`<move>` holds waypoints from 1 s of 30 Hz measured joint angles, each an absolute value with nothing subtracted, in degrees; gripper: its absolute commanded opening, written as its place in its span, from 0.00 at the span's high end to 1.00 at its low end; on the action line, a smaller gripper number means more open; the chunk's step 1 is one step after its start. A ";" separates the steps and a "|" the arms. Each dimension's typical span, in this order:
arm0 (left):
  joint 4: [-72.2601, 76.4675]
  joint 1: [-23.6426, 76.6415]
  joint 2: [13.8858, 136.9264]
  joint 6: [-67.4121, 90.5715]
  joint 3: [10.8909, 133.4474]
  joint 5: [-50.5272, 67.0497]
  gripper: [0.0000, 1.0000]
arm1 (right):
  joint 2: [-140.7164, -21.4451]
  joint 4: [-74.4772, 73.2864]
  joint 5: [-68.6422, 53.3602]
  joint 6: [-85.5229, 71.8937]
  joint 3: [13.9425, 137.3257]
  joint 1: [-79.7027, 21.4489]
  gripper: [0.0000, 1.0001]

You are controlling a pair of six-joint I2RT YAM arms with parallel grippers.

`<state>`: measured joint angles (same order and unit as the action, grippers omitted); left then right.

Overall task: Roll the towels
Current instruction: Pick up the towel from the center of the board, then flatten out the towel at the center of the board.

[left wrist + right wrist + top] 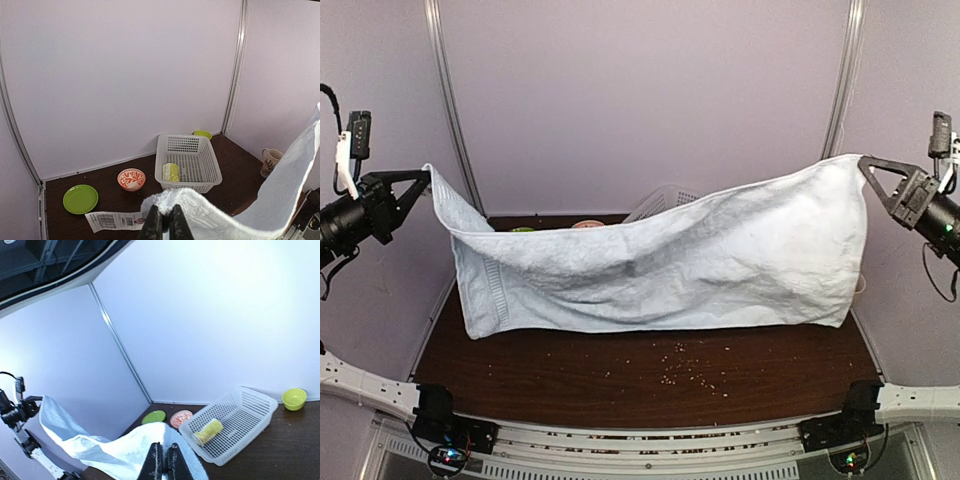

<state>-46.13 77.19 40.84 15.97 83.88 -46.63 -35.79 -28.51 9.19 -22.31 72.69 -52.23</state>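
Observation:
The pale blue towel [670, 265] hangs spread in the air between both arms, its lower edge just above the dark table. My left gripper [423, 178] is shut on its upper left corner; in the left wrist view the jaws [166, 220] pinch the white-blue cloth [210, 210]. My right gripper [865, 162] is shut on the upper right corner; it shows in the right wrist view [163, 460] pinching the towel [125, 447]. The lime-green towel [170, 172] lies rolled inside the white mesh basket [209, 148], also seen in the right wrist view [209, 431].
Behind the towel stand the basket [260, 407], a green plate [80, 199], an orange patterned bowl [131, 179], a small lime bowl [202, 134], a mug [270, 161] at the right and a printed paper strip [112, 220]. Crumbs [680, 368] lie on the table's front.

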 measured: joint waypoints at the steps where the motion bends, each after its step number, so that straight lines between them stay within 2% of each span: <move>1: -46.04 77.19 40.93 15.35 83.48 -45.95 1.00 | -34.26 -30.76 10.22 -21.76 72.36 -52.18 1.00; 8: -46.06 77.19 41.06 13.74 83.15 -32.60 1.00 | -33.15 -43.77 6.48 -17.74 72.86 -52.07 1.00; 15: -46.09 77.19 38.17 14.55 80.73 -17.37 1.00 | -27.94 -45.30 -0.30 -15.97 75.55 -52.10 1.00; 20: -45.17 77.19 36.80 14.59 73.17 -19.46 1.00 | -29.87 -46.02 8.47 -16.10 73.69 -51.88 1.00; 23: -43.46 76.14 37.69 13.67 69.89 -23.79 1.00 | -35.20 -45.30 14.83 -17.21 70.72 -50.61 1.00; 26: -41.56 68.01 39.99 13.32 68.49 -22.79 1.00 | -41.54 -43.57 16.01 -18.52 66.63 -44.99 1.00; 30: -37.74 49.32 44.75 13.34 67.22 -14.87 1.00 | -48.07 -39.11 11.79 -19.97 61.06 -32.88 1.00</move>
<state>-37.74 49.32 44.75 13.34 67.22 -14.87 -48.07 -39.11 11.79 -19.97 61.06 -32.88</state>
